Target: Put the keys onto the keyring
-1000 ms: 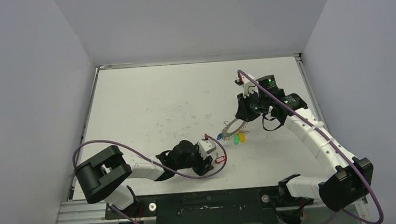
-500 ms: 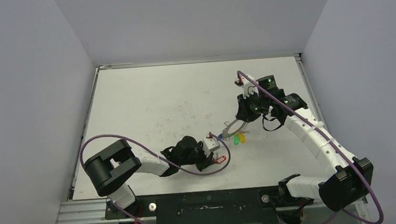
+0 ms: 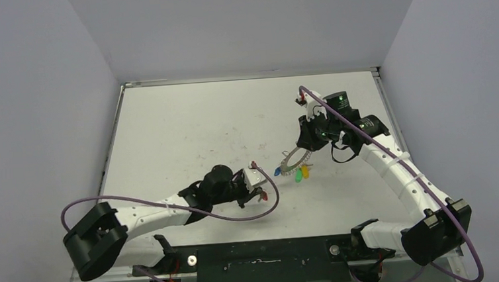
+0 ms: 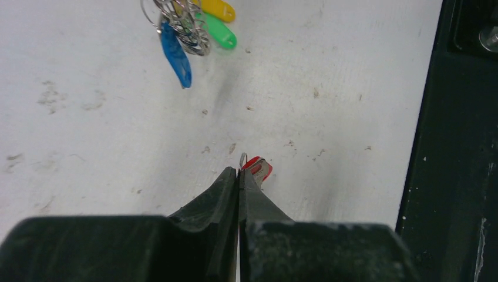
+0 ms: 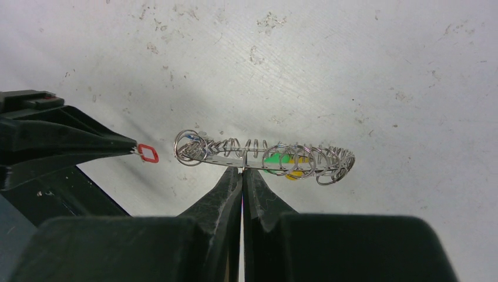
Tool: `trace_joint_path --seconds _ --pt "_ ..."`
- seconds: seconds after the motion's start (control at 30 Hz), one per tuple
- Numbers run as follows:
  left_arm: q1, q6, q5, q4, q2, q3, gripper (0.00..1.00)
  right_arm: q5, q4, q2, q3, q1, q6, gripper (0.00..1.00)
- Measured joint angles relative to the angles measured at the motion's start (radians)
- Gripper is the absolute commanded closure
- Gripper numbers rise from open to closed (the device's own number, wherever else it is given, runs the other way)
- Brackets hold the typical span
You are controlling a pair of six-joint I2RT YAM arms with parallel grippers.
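My right gripper (image 3: 303, 153) is shut on the rim of the keyring (image 3: 294, 159), a grey ring edged with wire loops, and holds it tilted above the table; it also shows in the right wrist view (image 5: 276, 157). The blue-tagged key (image 3: 277, 171) hangs from the ring's left end (image 4: 176, 56). My left gripper (image 3: 260, 193) is shut on the wire loop of the red-tagged key (image 4: 257, 167), whose red tag (image 5: 148, 154) pokes out past the fingertips, a short way left of the ring. The key's blade is mostly hidden.
A green tag (image 3: 298, 175) and a yellow tag (image 3: 305, 171) hang under the ring's middle. The black frame of the table's near edge (image 4: 458, 147) lies on the near side of my left gripper. Grey walls enclose the scuffed white table (image 3: 193, 131).
The left arm has swung its elbow out to the left. Its gripper has taken the red-tagged key off the table and drawn it a little left and away from the near edge. The right arm has held still.
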Motion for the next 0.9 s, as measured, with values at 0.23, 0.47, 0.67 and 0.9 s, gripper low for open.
trace_joint_path --seconds 0.23,0.47,0.67,0.9 --pt "0.013 0.122 -0.131 -0.288 -0.343 0.051 1.00 -0.039 -0.006 0.004 0.048 0.024 -0.032 1.00" --pt "0.017 0.179 -0.189 -0.512 -0.522 0.163 1.00 -0.113 -0.007 0.024 0.074 0.174 -0.138 1.00" --pt "0.019 0.179 -0.165 -0.644 -0.533 0.256 1.00 -0.169 -0.007 0.041 0.081 0.280 -0.226 1.00" --pt "0.019 0.203 -0.076 -0.715 -0.514 0.318 1.00 -0.201 -0.020 0.085 0.111 0.346 -0.301 1.00"
